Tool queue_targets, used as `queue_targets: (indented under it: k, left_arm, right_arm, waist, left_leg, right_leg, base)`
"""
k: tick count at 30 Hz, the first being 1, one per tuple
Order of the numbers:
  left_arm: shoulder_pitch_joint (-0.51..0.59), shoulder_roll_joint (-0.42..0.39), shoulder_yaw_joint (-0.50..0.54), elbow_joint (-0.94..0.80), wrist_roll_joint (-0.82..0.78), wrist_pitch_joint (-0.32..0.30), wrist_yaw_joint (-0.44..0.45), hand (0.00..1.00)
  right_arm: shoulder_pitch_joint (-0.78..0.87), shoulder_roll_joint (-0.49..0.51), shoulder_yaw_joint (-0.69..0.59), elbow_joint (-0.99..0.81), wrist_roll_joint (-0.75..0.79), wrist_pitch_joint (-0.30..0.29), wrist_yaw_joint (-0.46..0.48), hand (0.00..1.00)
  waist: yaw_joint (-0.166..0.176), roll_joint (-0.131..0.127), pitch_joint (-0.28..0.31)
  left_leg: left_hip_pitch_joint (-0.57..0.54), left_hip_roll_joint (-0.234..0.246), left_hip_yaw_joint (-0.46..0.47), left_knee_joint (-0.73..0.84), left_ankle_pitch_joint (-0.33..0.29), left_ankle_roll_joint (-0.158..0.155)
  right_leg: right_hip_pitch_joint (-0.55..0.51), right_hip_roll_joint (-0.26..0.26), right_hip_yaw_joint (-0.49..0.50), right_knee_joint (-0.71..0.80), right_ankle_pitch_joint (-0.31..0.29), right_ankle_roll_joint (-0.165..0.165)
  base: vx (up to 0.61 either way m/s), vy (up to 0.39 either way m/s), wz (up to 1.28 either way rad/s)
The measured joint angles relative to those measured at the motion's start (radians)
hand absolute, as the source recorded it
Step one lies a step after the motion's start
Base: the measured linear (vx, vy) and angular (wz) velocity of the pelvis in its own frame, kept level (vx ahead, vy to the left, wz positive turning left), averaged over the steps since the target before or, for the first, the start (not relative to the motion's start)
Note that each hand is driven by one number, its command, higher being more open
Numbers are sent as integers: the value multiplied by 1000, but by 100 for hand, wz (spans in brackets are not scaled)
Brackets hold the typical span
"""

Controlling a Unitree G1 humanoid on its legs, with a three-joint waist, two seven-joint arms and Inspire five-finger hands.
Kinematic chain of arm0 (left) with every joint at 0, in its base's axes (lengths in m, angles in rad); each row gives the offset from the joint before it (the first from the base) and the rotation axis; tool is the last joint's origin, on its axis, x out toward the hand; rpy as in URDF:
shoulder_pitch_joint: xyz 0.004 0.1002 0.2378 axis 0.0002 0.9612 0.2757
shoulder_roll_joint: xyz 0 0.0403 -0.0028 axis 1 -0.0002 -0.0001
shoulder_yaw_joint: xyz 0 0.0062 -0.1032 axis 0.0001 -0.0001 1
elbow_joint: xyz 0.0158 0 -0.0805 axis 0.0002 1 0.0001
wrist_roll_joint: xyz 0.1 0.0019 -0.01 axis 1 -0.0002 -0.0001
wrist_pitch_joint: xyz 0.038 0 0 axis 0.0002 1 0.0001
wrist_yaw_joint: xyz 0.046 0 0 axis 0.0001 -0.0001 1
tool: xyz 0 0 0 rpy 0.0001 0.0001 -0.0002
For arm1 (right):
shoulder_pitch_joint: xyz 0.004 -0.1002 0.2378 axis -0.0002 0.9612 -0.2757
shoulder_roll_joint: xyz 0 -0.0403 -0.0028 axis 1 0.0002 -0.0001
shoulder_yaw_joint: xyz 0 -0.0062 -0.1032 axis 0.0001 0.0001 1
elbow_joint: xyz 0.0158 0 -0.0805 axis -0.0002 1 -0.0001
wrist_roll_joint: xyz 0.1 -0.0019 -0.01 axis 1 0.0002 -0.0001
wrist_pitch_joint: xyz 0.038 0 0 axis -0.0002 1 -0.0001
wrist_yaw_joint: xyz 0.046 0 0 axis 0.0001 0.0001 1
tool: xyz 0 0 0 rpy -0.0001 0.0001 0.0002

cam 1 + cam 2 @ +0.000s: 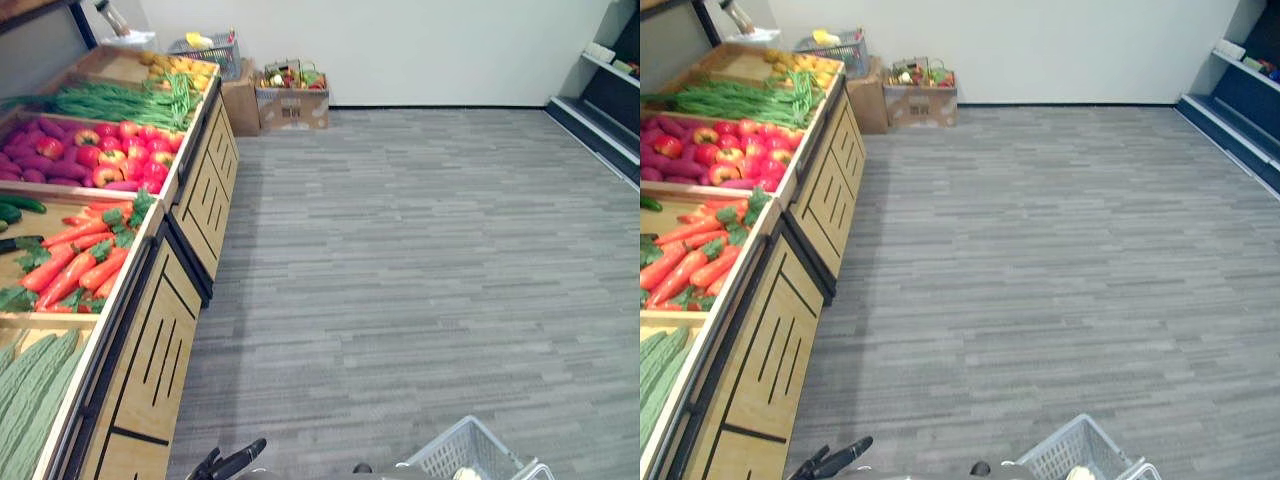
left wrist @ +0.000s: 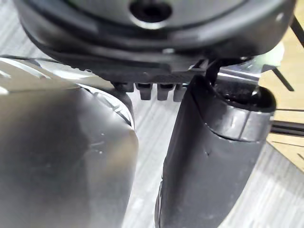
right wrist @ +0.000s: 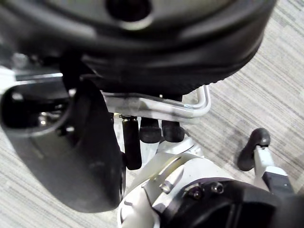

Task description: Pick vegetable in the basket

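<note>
- My left hand (image 1: pixel 232 464) hangs low in front of me over the grey plank-patterned floor (image 1: pixel 420 260). Its fingers are loosely straight, slightly apart, and hold nothing.
- My right hand (image 3: pixel 76 156) is closed round a bright metal wire handle (image 3: pixel 190 108). My fingers (image 3: pixel 150 132) curl under the bar and the thumb sits beside them.
- The white plastic lattice basket (image 1: pixel 455 450) sits low on my right, near my left hand but apart from it. A pale rounded thing (image 1: pixel 466 474) shows inside, and I cannot tell what it is.
- Along my left runs the pale wooden display stand (image 1: pixel 150 360) with black-slotted side panels. The vegetables lie in its compartments, well apart from both hands.
- The nearest compartment holds ridged light-green gourds (image 1: pixel 30 395) lying side by side.
- The next holds a pile of orange carrots with green leafy tops (image 1: pixel 75 262), with dark green cucumbers (image 1: pixel 18 205) at its far left edge.
- Farther on, round red-and-yellow fruit (image 1: pixel 125 150) lies beside purple oblong produce (image 1: pixel 35 160).
- Beyond those lie long green beans (image 1: pixel 110 100) in a spread bundle, then small yellow produce (image 1: pixel 180 68) at the stand's far end.
- Past the stand, a grey wire basket (image 1: pixel 212 52) sits next to brown cardboard boxes (image 1: pixel 292 105) of mixed produce, against the white wall (image 1: pixel 400 50).
- Far to my right stands dark low shelving (image 1: pixel 600 110).
</note>
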State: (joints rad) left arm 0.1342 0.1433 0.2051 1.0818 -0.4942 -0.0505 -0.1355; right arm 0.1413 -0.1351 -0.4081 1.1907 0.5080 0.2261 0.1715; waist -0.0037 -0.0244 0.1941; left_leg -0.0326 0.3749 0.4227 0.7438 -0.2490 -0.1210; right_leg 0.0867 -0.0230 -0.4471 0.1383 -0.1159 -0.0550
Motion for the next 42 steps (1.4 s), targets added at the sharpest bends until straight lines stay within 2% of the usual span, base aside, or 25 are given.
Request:
queue_targets:
  k: [2,3,5,7,8,9,10,11,14,16,19,21,22,24,26,28,29,31,32,33,34,36,38,41,42]
  left_arm:
    - [-12,-7,-1,-2,-17,-5,-2,100]
    - [-20,-10,0,-1,-27,-6,-12,100]
    - [-30,-5,-6,-1,-34,-5,-27,100]
    - [-29,-4,-30,4,-41,-10,-27,100]
    - [-21,-4,-34,6,-45,-10,-27,100]
    - [-8,-7,-34,16,-49,-13,-28,100]
    - [-6,0,-34,17,-54,-15,-28,100]
    - [-14,18,-35,19,-54,-16,-26,100]
    - [-25,38,-35,36,-54,-13,-25,100]
    - [-26,36,-34,40,-53,-10,-25,100]
    - [-22,13,-33,41,-53,0,-28,100]
    - [-18,10,-33,40,-49,6,-29,100]
    - [-12,10,-33,38,-41,10,-28,100]
    - [5,10,-34,29,-33,8,-27,100]
    - [19,8,-48,17,-33,7,-28,100]
    - [15,4,-75,17,-34,7,-29,100]
    - [5,0,-82,18,-34,8,-34,100]
    - [-2,4,-81,22,-41,8,-40,100]
    - [0,15,-80,27,-45,7,-41,100]
    - [-12,31,-83,39,-46,6,-39,100]
    - [-17,20,-83,45,-46,6,-37,100]
    - [-4,3,-80,30,-47,7,-28,100]
    - [-1,1,-79,30,-58,9,-21,100]
    - [8,-9,-77,17,-64,-11,-23,100]
    - [9,-8,-78,17,-65,-14,-23,100]
  right_arm:
    - [-24,-7,-1,0,0,0,0,0]
    - [-40,-7,-3,1,1,1,1,0]
    - [-47,-5,-2,0,2,1,10,0]
    - [-48,-13,21,1,2,-1,17,0]
    - [-44,-24,52,4,-1,-5,15,0]
    - [-34,-26,77,1,-1,-14,16,0]
    - [-35,-23,83,2,-4,-14,16,0]
    - [-39,-11,90,1,-13,-14,16,0]
    - [-42,-3,116,-1,-50,-16,19,0]
    - [-50,-12,116,-1,-84,-15,23,0]
    - [-49,-36,108,-6,-114,-15,26,0]
    - [-59,-54,88,-21,-112,-15,26,0]
    - [-73,-58,75,-20,-111,-16,26,0]
    - [-81,-55,71,-20,-110,-17,25,0]
    - [-81,-57,74,-25,-109,-18,26,0]
    - [-80,-58,74,-40,-109,-18,28,0]
    - [-80,-59,74,-43,-108,-21,32,0]
    - [-78,-52,73,-43,-104,-35,40,0]
    - [-66,-35,73,-47,-89,-44,51,0]
    - [-52,-22,71,-40,-81,-48,58,0]
    - [-47,-25,70,-37,-82,-48,58,0]
    - [-42,-25,67,-38,-85,-48,56,0]
    - [-43,-30,76,-38,-99,-46,57,0]
    - [-43,-52,77,-37,-112,-33,58,0]
    - [-43,-54,77,-36,-112,-26,57,0]
  waist:
    - [2,-10,3]
    - [6,-28,11]
    - [9,-39,20]
    - [26,-16,24]
    - [34,-6,24]
    - [41,-4,23]
    - [42,-7,24]
    - [42,-50,22]
    - [46,-84,7]
    - [49,-81,0]
    - [55,-50,-30]
    - [54,-43,-41]
    - [53,-43,-41]
    - [52,-40,-39]
    - [53,-29,-41]
    - [49,-5,-40]
    - [43,8,-33]
    - [29,4,-31]
    - [14,-12,-30]
    - [6,-28,-19]
    - [9,-17,-8]
    - [24,10,-10]
    - [26,27,-20]
    - [27,35,-28]
    - [26,36,-29]
  left_leg:
    - [-53,-62,5,-170,-4,10]
    - [-79,-130,-3,-330,7,15]
    - [-103,-199,-36,-514,78,17]
    - [-147,-203,-82,-626,171,1]
    - [-150,-192,-89,-610,241,16]
    - [-121,-191,-75,-610,314,56]
    - [-114,-195,-61,-608,334,78]
    - [-98,-216,-43,-599,318,96]
    - [-75,-256,-14,-570,273,119]
    - [-70,-264,-1,-507,207,126]
    - [-77,-276,3,-428,110,135]
    - [-60,-298,-3,-426,82,150]
    - [-29,-312,-12,-430,63,155]
    - [15,-314,-21,-446,56,155]
    - [94,-291,-40,-506,63,138]
    - [113,-255,-63,-537,67,119]
    - [126,-228,-86,-552,68,99]
    - [126,-201,-146,-552,51,70]
    - [120,-200,-210,-552,39,39]
    - [133,-192,-276,-540,37,-6]
    - [143,-170,-305,-525,36,-7]
    - [160,-122,-331,-508,45,-16]
    - [154,-90,-335,-516,63,-30]
    - [105,-75,-313,-491,110,8]
    - [96,-72,-279,-487,130,4]
  right_leg:
    - [24,-14,1,-33,5,5]
    - [43,-39,2,-51,6,12]
    - [67,-64,5,-72,7,31]
    - [96,-54,27,-98,1,51]
    - [120,-48,50,-100,-10,77]
    - [147,-55,69,-100,-24,101]
    - [150,-63,74,-98,-30,111]
    - [160,-89,80,-95,-34,118]
    - [166,-142,92,-75,-23,134]
    - [177,-166,97,-44,-25,137]
    - [126,-227,98,124,-55,184]
    - [34,-296,109,355,-63,251]
    - [-35,-341,151,536,-27,319]
    - [-76,-356,142,665,-62,310]
    - [-125,-312,51,679,-163,233]
    - [-176,-254,28,599,-189,188]
    - [-215,-219,37,510,-187,186]
    - [-270,-187,131,335,-127,185]
    - [-270,-175,256,179,-35,192]
    - [-225,-153,282,158,72,189]
    - [-204,-139,252,174,39,188]
    - [-156,-106,180,242,-41,139]
    - [-137,-83,131,248,-76,118]
    - [-88,-67,76,183,-76,100]
    - [-56,-64,61,150,-71,93]
  base:
    - [238,-19,3]
    - [202,76,6]
    - [173,95,-1]
    - [181,131,-31]
    - [265,169,-49]
    - [287,164,-45]
    - [372,153,-30]
    - [355,128,-17]
    - [285,125,-14]
    - [235,164,-12]
    - [218,190,1]
    - [251,174,15]
    - [241,110,18]
    - [253,3,20]
    - [241,-85,17]
    - [144,-145,27]
    - [180,-302,54]
    - [170,-370,75]
    - [202,-414,128]
    - [220,-425,128]
    - [263,-405,100]
    - [250,-350,71]
    - [246,-315,72]
    - [236,-249,64]
    - [218,-166,77]
